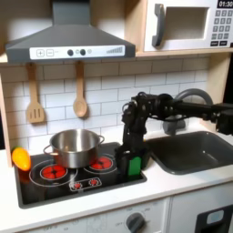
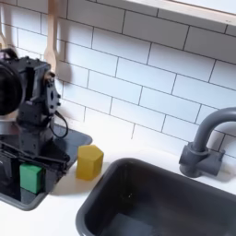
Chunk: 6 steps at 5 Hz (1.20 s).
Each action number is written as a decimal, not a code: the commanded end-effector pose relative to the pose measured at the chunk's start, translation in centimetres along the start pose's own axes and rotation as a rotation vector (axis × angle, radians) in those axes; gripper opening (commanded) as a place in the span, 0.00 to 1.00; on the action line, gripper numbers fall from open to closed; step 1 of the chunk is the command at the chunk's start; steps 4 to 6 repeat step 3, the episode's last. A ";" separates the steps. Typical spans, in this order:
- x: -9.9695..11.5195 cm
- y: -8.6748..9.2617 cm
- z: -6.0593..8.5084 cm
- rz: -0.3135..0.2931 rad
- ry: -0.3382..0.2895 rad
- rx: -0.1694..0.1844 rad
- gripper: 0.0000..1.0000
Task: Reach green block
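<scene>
My hand (image 1: 133,157) hangs low over the front right corner of the black toy stovetop (image 1: 55,182) in the first exterior view, right above the small bright green block (image 1: 134,167). In the second exterior view the hand (image 2: 35,159) is lowered over the same green block (image 2: 31,177), which sits on the stovetop's edge, with my dark fingers (image 2: 53,159) spread just above and beside it; they look parted, not closed on anything, though I cannot tell whether they touch the block. Just beside the green block, toward the second exterior view's right, a small yellow block (image 2: 89,161) stands on the white surface (image 2: 55,217), between the stovetop and the dark grey sink basin (image 2: 157,203). A shiny steel pot (image 1: 75,146) rests on the burners, well apart from my hand.
</scene>
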<state>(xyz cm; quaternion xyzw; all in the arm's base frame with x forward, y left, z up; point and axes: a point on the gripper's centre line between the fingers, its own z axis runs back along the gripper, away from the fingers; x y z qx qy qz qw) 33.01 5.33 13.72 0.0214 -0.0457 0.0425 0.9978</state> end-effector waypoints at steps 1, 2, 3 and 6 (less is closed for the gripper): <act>0.1 -0.2 -0.1 -0.014 0.000 -0.006 1.00; 0.0 -0.1 -0.1 -0.017 0.005 0.001 1.00; 0.0 -0.1 -0.1 -0.017 0.003 0.001 1.00; 0.0 -0.1 -0.1 -0.017 0.003 0.001 1.00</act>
